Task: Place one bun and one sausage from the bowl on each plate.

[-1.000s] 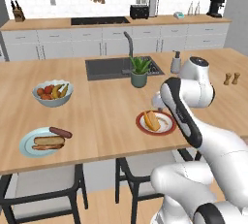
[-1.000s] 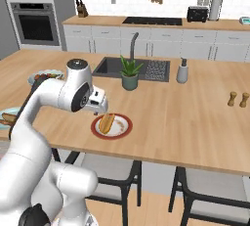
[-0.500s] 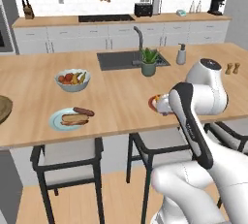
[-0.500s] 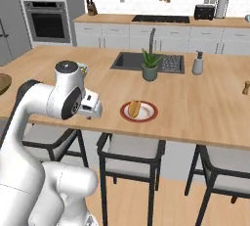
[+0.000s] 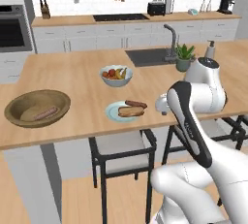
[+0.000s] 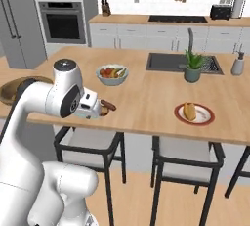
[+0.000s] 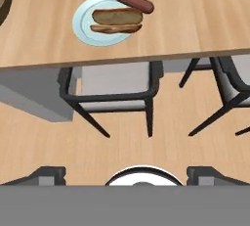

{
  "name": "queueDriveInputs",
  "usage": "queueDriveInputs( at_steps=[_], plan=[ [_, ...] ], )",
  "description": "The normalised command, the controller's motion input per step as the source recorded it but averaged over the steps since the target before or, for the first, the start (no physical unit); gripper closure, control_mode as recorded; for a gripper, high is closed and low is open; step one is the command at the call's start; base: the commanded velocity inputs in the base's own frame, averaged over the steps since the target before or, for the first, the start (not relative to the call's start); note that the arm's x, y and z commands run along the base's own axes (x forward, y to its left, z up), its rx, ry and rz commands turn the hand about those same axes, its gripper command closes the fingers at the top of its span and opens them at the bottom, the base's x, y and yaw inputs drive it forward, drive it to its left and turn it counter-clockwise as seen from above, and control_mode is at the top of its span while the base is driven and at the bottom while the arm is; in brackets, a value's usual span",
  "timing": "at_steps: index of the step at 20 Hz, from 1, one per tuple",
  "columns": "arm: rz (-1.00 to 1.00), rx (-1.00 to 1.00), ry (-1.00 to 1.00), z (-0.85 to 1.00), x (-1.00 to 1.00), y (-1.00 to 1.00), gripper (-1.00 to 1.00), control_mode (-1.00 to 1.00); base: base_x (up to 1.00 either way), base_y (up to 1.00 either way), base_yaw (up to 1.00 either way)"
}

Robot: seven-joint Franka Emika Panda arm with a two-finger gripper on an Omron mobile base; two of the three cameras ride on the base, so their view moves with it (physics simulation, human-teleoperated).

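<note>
- The two-finger gripper (image 7: 125, 173) stood wide open, empty.
- A pinkish-brown sausage (image 5: 45, 114) lay in the wide brown wooden bowl (image 5: 14, 104).
- The light blue plate (image 7: 83, 20) carried a tan bun (image 7: 116, 19) and a maroon sausage (image 7: 134, 2).

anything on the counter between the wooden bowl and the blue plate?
No. In the left base view the stretch of counter between the bowl and the blue plate is bare wood.

I am holding the white arm folded, its elbow raised and the forearm bending back down toward the near edge of the counter. My gripper (image 7: 126, 172) is pointing downward past that edge, its two dark fingertips (image 7: 48, 173) standing wide apart and gripping nothing.
</note>
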Motion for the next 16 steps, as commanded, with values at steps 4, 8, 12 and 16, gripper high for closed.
queueDriveInputs(
  at_steps=[4,8,12,16],
  plan=[
    [0.0,0.0,0.0,0.0,0.0,0.0,-1.0,1.0,0.0,1.0,-0.07],
    [0.0,0.0,0.0,0.0,0.0,0.0,-1.0,1.0,0.25,1.0,-0.02],
    [0.0,0.0,0.0,0.0,0.0,0.0,-1.0,1.0,0.59,0.11,0.06],
    [0.0,0.0,0.0,0.0,0.0,0.0,-1.0,1.0,1.0,0.0,0.08]
  ],
)
